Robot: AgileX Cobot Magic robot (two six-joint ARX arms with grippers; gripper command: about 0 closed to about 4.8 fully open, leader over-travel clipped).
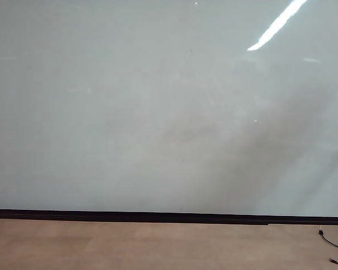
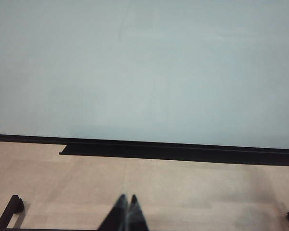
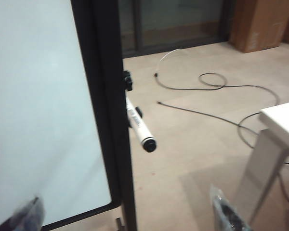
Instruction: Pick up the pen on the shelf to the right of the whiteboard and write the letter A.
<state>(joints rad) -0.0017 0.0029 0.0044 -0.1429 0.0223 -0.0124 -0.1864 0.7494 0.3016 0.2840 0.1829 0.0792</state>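
Tan floor (image 1: 158, 244) under a blank whiteboard (image 1: 158, 112); the pen (image 3: 140, 129) sits clipped beside its black frame.
Right gripper (image 3: 130, 214) spread wide, apart from it: centre the barrel first. Left gripper (image 2: 126, 214) pressed together, low.

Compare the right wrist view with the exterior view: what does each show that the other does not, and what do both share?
Only the right wrist view shows the pen sticking out beside the whiteboard's black side frame, the open right pincer, a white table and cardboard boxes. Only the exterior view shows a wide stretch of the board's blank face and of its black lower edge. Both share the whiteboard, the tan floor and loose cables. No letter A is visible in either.
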